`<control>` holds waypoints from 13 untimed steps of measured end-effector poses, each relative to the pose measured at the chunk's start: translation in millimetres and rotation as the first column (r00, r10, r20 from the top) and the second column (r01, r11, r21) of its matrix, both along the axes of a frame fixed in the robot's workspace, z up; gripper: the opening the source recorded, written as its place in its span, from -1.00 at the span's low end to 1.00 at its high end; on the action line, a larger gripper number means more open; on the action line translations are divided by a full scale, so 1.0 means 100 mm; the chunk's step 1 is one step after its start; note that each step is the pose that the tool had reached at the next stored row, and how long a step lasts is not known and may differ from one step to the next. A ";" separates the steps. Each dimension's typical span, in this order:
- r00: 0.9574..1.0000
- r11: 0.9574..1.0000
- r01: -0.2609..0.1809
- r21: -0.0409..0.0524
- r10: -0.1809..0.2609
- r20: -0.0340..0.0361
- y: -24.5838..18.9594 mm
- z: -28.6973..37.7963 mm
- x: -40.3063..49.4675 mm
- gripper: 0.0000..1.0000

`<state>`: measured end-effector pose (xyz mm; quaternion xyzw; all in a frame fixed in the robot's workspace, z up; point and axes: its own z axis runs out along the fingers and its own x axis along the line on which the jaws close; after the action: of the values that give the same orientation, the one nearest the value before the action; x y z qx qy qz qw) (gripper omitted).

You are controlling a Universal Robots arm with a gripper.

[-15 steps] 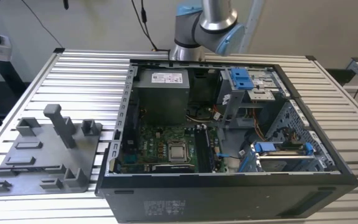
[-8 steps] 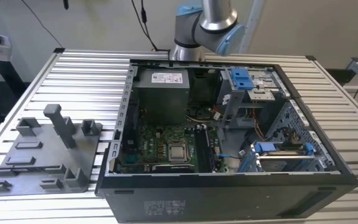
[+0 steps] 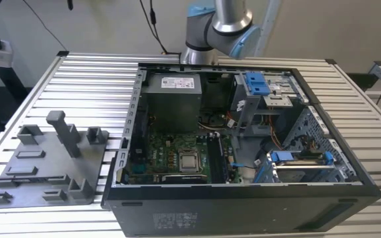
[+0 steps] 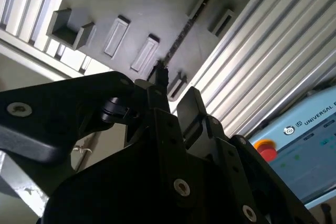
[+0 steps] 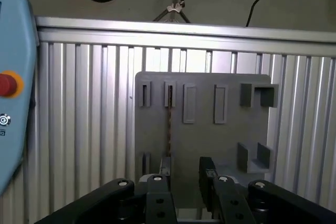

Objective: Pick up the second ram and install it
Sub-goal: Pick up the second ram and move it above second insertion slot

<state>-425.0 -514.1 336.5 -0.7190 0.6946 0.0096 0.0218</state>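
The second ram [image 5: 169, 121] is a thin dark strip standing on edge in the grey tray [image 5: 210, 140], held between two small slotted holders. The second wrist view shows the same ram [image 4: 182, 36] running across the tray [image 4: 157, 9]. My gripper [image 5: 182, 179] hovers above the tray's near end, open, with nothing between its black fingers [image 5: 157, 184]. One finger lines up with the near end of the strip without gripping it. In the second wrist view the gripper [image 4: 176, 90] sits just short of the ram's end. The motherboard's black memory slots [image 3: 217, 158] lie inside the open computer case [image 3: 243, 148].
The tray [image 3: 45, 168] lies on the ribbed aluminium table [image 3: 85, 84] at the exterior view's left, beside the case, and carries one upright grey post and several low holders. The arm's base joint [image 3: 217, 25] stands behind the case. A pendant with a red button [image 5: 8, 85] rests near the table.
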 end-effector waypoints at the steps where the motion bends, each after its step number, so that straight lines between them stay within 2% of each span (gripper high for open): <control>1: 1.000 1.000 -0.005 0.000 0.005 0.000 0.000 -0.013 -0.003 -0.28; 7: 1.000 1.000 -0.028 0.002 0.028 0.003 0.000 -0.077 -0.013 -0.28; 13: 1.000 1.000 -0.028 0.002 0.028 0.005 0.000 -0.082 -0.013 -0.28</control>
<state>-426.3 -514.0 328.3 -0.7287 0.6843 0.0088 0.0242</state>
